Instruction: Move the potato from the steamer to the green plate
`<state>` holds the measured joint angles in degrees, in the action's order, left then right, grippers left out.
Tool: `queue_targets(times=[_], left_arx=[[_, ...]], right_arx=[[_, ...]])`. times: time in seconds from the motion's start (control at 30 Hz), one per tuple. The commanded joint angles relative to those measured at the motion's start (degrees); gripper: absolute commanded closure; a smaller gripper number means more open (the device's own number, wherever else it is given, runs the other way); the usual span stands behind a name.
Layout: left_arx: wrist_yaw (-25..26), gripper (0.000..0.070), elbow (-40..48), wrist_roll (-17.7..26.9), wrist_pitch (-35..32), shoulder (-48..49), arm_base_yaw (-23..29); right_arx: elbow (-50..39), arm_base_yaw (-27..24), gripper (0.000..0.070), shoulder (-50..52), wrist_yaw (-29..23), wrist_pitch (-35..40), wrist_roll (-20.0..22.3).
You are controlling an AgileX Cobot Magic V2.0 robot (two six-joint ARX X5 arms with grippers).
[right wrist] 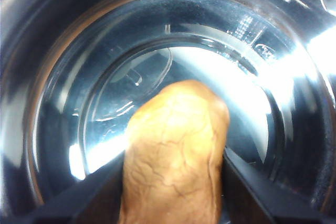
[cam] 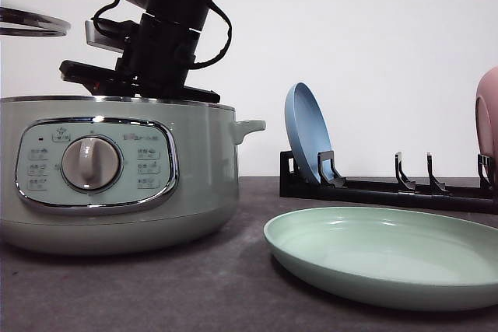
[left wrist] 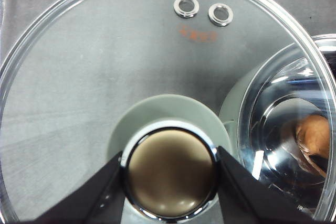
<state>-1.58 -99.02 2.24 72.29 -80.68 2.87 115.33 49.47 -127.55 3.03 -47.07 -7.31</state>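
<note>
The pale green steamer (cam: 117, 169) stands at the left with its lid off. My right arm (cam: 163, 36) reaches down into it from above. Inside the shiny bowl (right wrist: 63, 77), my right gripper (right wrist: 173, 182) is shut on the orange-brown potato (right wrist: 176, 150), with a black finger (right wrist: 100, 192) against each side. My left gripper (left wrist: 170, 182) is shut on the knob (left wrist: 170, 174) of the glass lid (left wrist: 105, 66), held up beside the pot; its rim (cam: 31, 22) shows at the upper left. Through the glass the potato (left wrist: 315, 137) shows in the bowl. The green plate (cam: 389, 258) lies flat at the lower right.
A black dish rack (cam: 389, 188) stands behind the green plate, holding an upright blue plate (cam: 306, 134) and, at the right edge, a pink plate (cam: 488, 114). The steamer's side handle (cam: 249, 127) sticks out toward the rack. A dark grey tabletop (cam: 194, 293) lies in front.
</note>
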Motion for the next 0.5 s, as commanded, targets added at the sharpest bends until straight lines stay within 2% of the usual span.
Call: queue_targets(times=[0.0,0.47], left_arx=[[-0.1,0.0699,-1.6,0.3,-1.7,0.1,0.1],[0.6,0.0699,-1.6,0.1,-2.0,0.1,0.0]], right_arx=[[1.8,0.6,0.0490,-0.2,0.0,0.3,0.4],[1.8,-1.2,0.0490,14.4,-0.1,-1.6,3.6]])
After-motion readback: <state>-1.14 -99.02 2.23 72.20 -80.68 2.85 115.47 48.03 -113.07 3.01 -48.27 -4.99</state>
